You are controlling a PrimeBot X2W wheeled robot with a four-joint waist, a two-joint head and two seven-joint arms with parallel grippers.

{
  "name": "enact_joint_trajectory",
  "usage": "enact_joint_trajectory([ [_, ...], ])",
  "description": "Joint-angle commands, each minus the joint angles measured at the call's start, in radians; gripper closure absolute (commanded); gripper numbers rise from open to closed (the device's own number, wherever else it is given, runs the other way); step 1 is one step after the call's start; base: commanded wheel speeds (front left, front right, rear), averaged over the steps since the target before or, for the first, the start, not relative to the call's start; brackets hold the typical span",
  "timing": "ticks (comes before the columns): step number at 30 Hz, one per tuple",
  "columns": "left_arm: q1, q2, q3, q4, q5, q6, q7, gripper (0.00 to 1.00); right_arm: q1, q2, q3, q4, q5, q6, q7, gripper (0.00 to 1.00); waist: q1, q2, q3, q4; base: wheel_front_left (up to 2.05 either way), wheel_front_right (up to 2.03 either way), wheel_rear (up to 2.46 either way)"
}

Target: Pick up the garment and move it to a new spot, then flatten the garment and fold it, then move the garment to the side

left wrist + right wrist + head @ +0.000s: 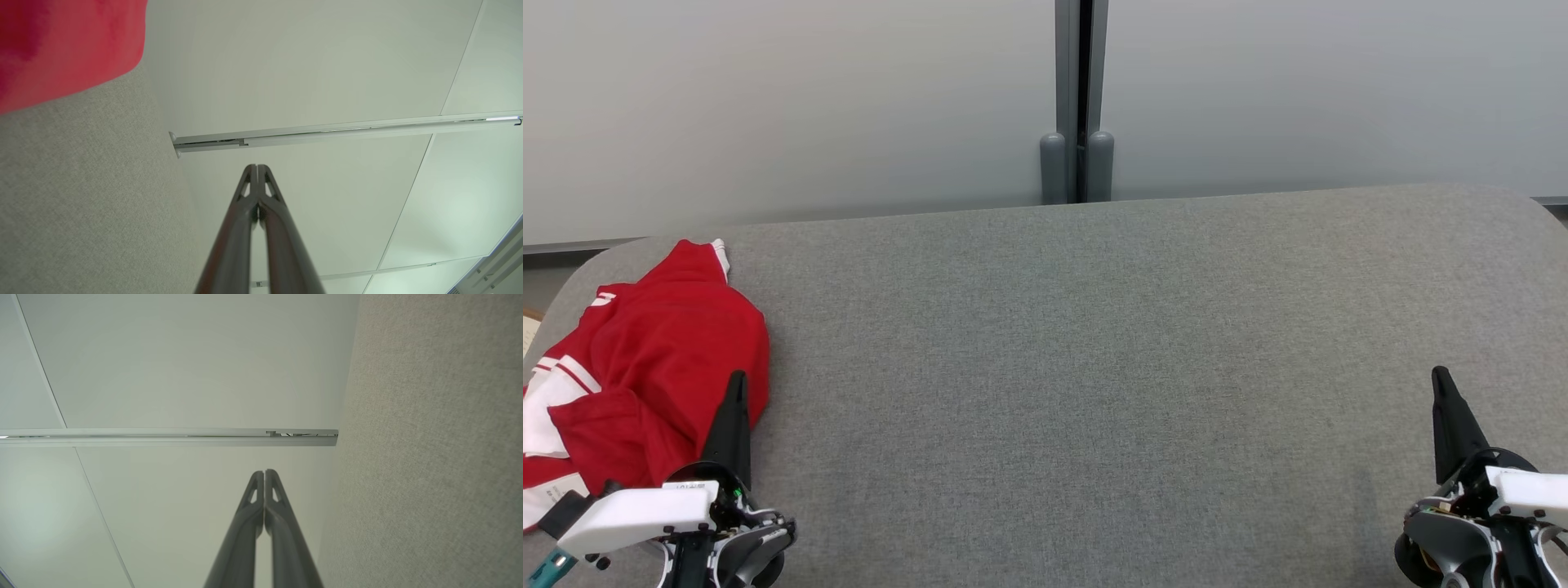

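Note:
A red garment (654, 359) with white stripes lies crumpled at the left end of the grey fabric surface (1094, 367). My left gripper (737, 377) rests at the lower left, its tips just over the garment's right edge, fingers pressed together and holding nothing. In the left wrist view the shut left gripper (257, 166) points past the surface toward the wall, with the garment (69, 45) as a red patch at the upper left. My right gripper (1439, 372) sits at the lower right, far from the garment, shut and empty. Its joined tips (264, 471) show in the right wrist view.
A pale wall with a grey vertical post (1078, 98) stands right behind the surface. The surface's corners round off at the far left and far right. The wide grey middle lies between my two grippers.

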Motion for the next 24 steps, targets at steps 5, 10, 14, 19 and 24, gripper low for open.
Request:
enact_joint_trajectory([
  [5,-0.011,0.003,0.002,0.000,0.001,-0.003,0.002,1.00,0.007,-0.001,0.001,-0.003,-0.003,0.000,0.002,1.00,0.0000,-0.0001,0.000,0.000,0.00,0.00,0.00],
  [10,-0.011,0.003,0.002,0.000,0.001,-0.003,0.002,1.00,0.007,-0.001,0.001,-0.003,-0.003,0.000,0.002,1.00,0.0000,-0.0001,0.000,0.000,0.00,0.00,0.00],
  [14,-0.011,0.003,0.002,0.000,0.001,-0.003,0.002,1.00,0.007,-0.001,0.001,-0.003,-0.003,0.000,0.002,1.00,0.0000,-0.0001,0.000,0.000,0.00,0.00,0.00],
  [19,-0.011,0.003,0.002,0.000,0.001,-0.003,0.002,1.00,0.007,-0.001,0.001,-0.003,-0.003,0.000,0.002,1.00,0.0000,-0.0001,0.000,0.000,0.00,0.00,0.00],
  [24,-0.011,0.003,0.002,0.000,0.001,-0.003,0.002,1.00,0.007,-0.001,0.001,-0.003,-0.003,0.000,0.002,1.00,0.0000,-0.0001,0.000,0.000,0.00,0.00,0.00],
])
